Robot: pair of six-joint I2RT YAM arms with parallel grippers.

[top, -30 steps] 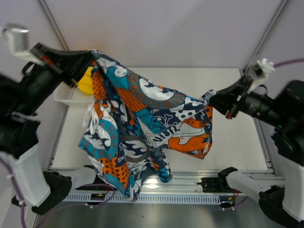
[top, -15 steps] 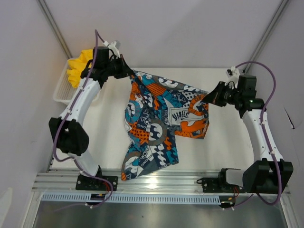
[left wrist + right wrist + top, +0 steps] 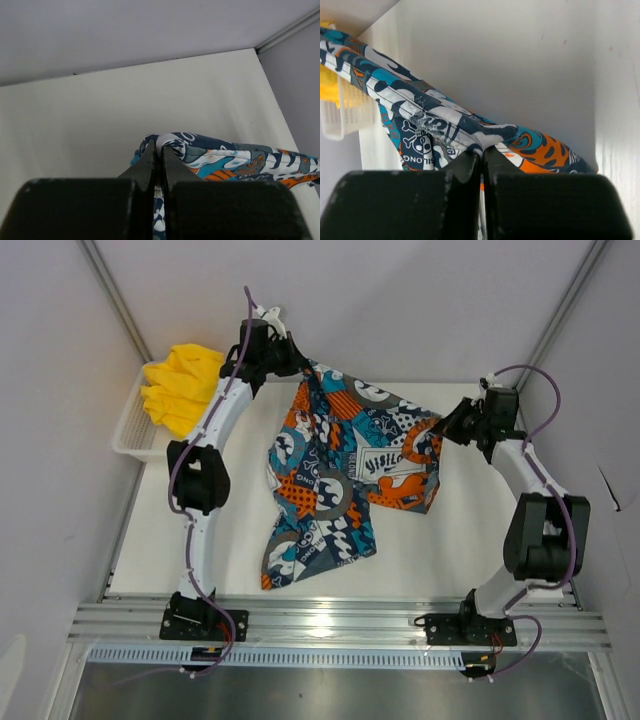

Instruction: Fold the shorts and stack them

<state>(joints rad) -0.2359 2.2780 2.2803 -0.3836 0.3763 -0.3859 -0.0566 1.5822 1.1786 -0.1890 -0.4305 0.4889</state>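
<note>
Overhead, I see left claw (image 3: 298, 364) clenched on one corner of printed shorts (image 3: 340, 465) at 11 o'clock; right claw (image 3: 447, 430) clenched on opposite corner at 2 o'clock. Cloth spans between them, lower part lying on surface (image 3: 480, 540) toward 7 o'clock. At 10 o'clock, yellow shorts (image 3: 180, 390) heaped in white mesh basket (image 3: 128, 435).

The left gripper (image 3: 298, 364) and right gripper (image 3: 446, 432) each pinch a top corner of the printed shorts (image 3: 335, 475), which drape onto the table (image 3: 480, 540); yellow shorts (image 3: 180, 388) sit in the basket (image 3: 128, 440).
</note>
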